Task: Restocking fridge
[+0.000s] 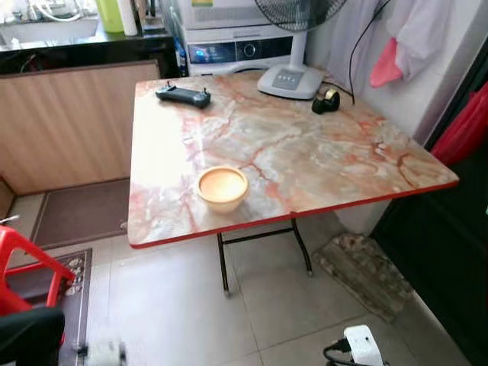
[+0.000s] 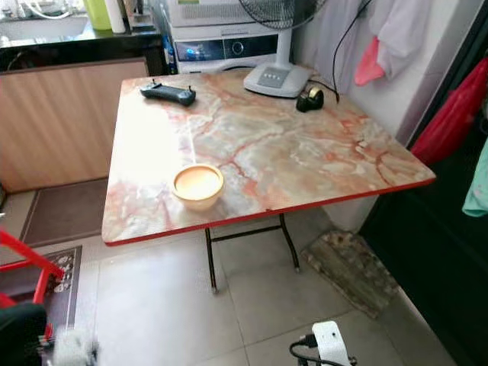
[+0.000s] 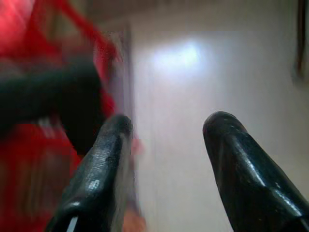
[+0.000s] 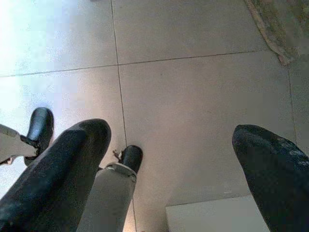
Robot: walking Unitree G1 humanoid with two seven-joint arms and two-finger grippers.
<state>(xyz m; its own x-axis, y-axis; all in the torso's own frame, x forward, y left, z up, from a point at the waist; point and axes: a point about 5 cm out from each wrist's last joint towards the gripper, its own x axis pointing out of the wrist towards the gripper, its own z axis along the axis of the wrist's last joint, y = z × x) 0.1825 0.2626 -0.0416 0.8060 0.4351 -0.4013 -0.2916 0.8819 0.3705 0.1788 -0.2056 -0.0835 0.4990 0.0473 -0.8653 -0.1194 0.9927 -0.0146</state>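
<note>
Above the pale tiled floor (image 4: pixel 193 121), the right gripper (image 4: pixel 171 159) hangs with its two black fingers (image 4: pixel 63 169) spread well apart and nothing between them; a robot leg with a black foot (image 4: pixel 130 157) shows beneath it, and the frayed edge of a mat (image 4: pixel 270 29) lies further off. The left gripper (image 3: pixel 166 159) also hangs idle with its fingers (image 3: pixel 104 164) apart and empty, in a blurred view with something red (image 3: pixel 29 145) close beside it and light floor beyond.

From the head, a folding table (image 1: pixel 320 152) with a marbled orange-and-cream top and red edge stands ahead on thin black legs. A small yellow bowl (image 1: pixel 222 187) sits near the table's front edge. At the table's far edge lie a black remote controller (image 1: pixel 183 95), the white base of a standing fan (image 1: pixel 290 80) and a roll of tape (image 1: pixel 326 101). Behind the table stands a white appliance (image 1: pixel 236 46). A red stool (image 1: pixel 30 267) stands on the floor to the table's left, and a white part of the robot's right arm shows before it. No fridge can be made out.
</note>
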